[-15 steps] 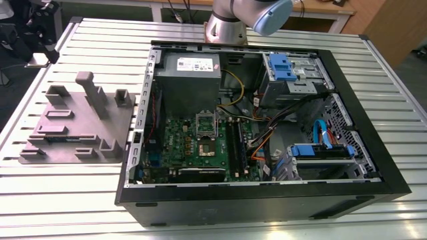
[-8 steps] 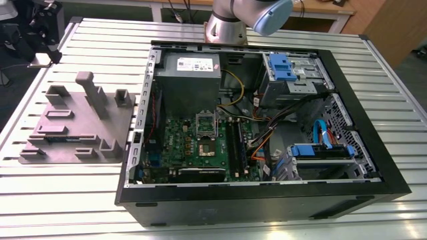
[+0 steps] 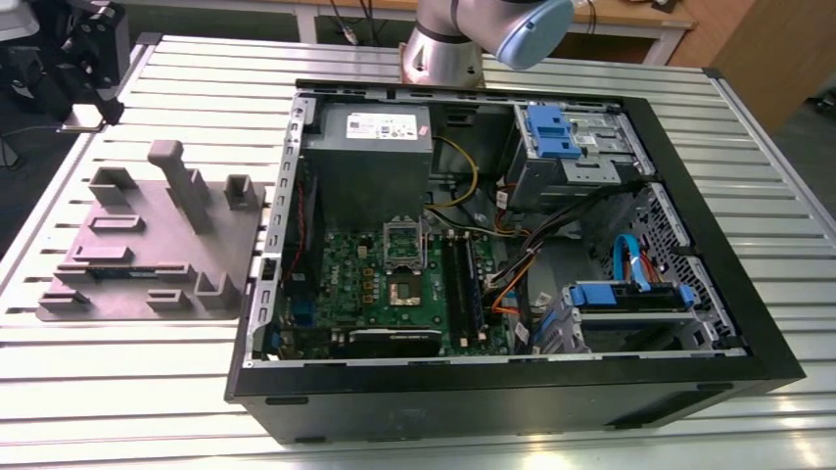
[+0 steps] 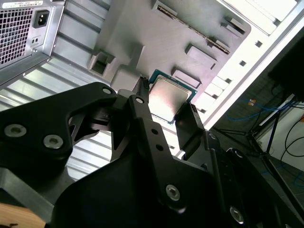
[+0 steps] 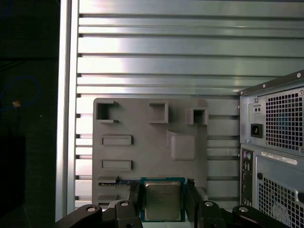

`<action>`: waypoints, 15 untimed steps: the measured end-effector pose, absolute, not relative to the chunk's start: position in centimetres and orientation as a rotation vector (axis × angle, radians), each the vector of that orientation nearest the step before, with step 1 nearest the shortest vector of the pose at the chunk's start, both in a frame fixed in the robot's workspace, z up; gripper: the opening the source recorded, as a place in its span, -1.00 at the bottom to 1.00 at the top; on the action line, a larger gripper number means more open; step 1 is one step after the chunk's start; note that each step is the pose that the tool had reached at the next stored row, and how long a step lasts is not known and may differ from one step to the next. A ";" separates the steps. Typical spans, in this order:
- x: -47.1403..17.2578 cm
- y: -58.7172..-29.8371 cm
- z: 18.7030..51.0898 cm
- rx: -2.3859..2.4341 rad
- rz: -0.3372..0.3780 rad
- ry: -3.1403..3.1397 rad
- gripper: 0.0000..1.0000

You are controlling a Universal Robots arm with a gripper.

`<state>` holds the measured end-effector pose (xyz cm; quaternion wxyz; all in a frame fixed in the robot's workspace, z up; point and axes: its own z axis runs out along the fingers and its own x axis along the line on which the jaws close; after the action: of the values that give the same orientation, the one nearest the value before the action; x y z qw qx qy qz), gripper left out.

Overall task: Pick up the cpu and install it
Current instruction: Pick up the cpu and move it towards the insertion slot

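Gripping unit: black two-finger gripper, jaws clenched on the cpu, a small flat square chip with a silver-grey metal top and a thin green edge. One black finger bears on each of two opposite edges, and the metal top faces the camera in both wrist views.

Position of cpu: held between the jaws, seen against the near edge of the grey moulded fixture plate. Whether it touches the plate cannot be told. It is well apart from the computer case.

Fixture plate: flat grey slab with raised blocks, upright posts and shallow rectangular pockets. It lies on the ribbed aluminium tabletop, just beside the case, on the exterior view's left.

Computer case: black tower lying on its side on the same tabletop, side panel off, interior open upward. Contents:
- green motherboard, in the part of the interior toward the exterior view's left;
- square socket, near the middle of the board;
- grey metal power supply box with a white label, just beyond the board;
- blue plastic drive brackets, toward the exterior view's right;
- black, yellow and orange cables, between the board and the drive bays.

Case rear: perforated grille with a power inlet, in the first wrist view.

Arm: silver-grey column with a pale blue joint cap, standing on the tabletop behind the case.
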<state>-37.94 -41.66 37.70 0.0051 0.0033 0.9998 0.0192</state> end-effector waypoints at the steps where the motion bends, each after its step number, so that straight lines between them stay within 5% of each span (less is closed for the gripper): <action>1: -37.9 -41.7 37.7 0.011 0.060 3.131 -0.06; 15: -37.2 -41.7 37.7 0.011 0.060 3.131 -0.06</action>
<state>-37.25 -41.66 37.70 0.0051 0.0034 0.9998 0.0191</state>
